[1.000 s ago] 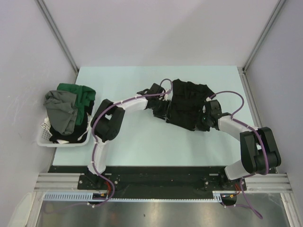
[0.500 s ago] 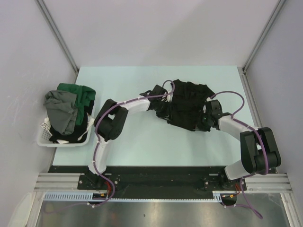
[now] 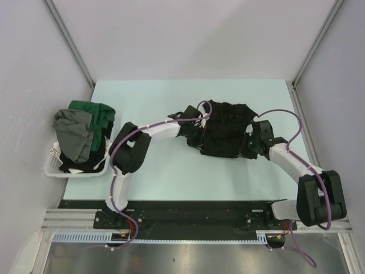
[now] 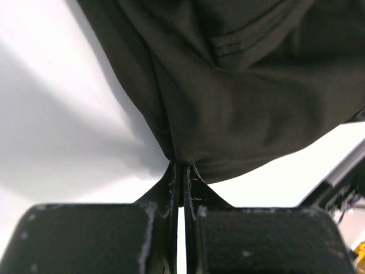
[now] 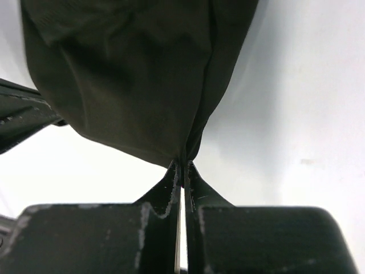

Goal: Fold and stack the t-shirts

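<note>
The pale worktop [image 3: 171,171] carries one black t-shirt [image 3: 225,131], lying mostly flat with its sides folded in, well to the right of the basket [image 3: 52,166]. The other t-shirts [image 3: 80,128], green and grey among them, sit heaped in the basket. A second ago the left fingers [image 4: 165,185] stood partly apart at the shirt's basket-side edge. Now they are closed and pinch a fold of the dark cloth, as the left wrist view shows. The right fingers [image 5: 165,188] are likewise closed on cloth at the edge farthest from the basket, as they were before. With both edges now held, the shirt looks ready to have its near end lifted and folded over toward the far end. Its held span runs straight away from the basket, across the worktop. Which end is the collar I cannot tell, as the sides are folded in.
</note>
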{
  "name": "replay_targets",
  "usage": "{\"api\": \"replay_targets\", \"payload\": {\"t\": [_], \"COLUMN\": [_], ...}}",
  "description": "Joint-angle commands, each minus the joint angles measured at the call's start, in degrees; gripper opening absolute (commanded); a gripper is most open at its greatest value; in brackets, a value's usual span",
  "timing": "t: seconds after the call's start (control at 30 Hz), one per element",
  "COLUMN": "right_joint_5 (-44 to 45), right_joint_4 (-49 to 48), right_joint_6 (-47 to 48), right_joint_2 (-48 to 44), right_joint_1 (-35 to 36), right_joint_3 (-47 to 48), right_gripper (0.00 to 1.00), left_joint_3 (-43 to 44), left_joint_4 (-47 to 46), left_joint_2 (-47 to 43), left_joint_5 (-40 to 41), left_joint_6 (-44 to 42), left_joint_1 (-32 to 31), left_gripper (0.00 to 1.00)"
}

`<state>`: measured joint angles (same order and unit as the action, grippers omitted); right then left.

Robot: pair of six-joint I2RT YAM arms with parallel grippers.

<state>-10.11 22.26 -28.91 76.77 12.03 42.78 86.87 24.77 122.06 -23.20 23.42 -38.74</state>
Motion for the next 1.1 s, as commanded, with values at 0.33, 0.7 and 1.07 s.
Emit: {"api": "replay_targets", "payload": {"t": [0.33,0.7,1.07], "right_joint_5": [3.8,6.2,6.5], "right_joint_4": [12.8,8.0,3.9], "right_joint_6": [-5.8,1.3,8.6], "right_joint_2": [-15.2,-4.5,5.2], "right_joint_1": [5.5,2.3,-3.7], "right_joint_3": [2.4,14.4,24.1], "right_gripper": [0.00,0.00,0.00], "left_joint_3": [-8.0,12.4,21.4], "left_joint_4": [8.3,13.6,12.9], "left_joint_2": [-19.0,-10.6,-4.6], "left_joint_5": [1.8,7.2,8.4], "left_joint_6": [-4.1,-8.0,-8.5], "left_joint_1": [-1.7,0.4,4.1], "left_gripper": [0.00,0.00,0.00]}}
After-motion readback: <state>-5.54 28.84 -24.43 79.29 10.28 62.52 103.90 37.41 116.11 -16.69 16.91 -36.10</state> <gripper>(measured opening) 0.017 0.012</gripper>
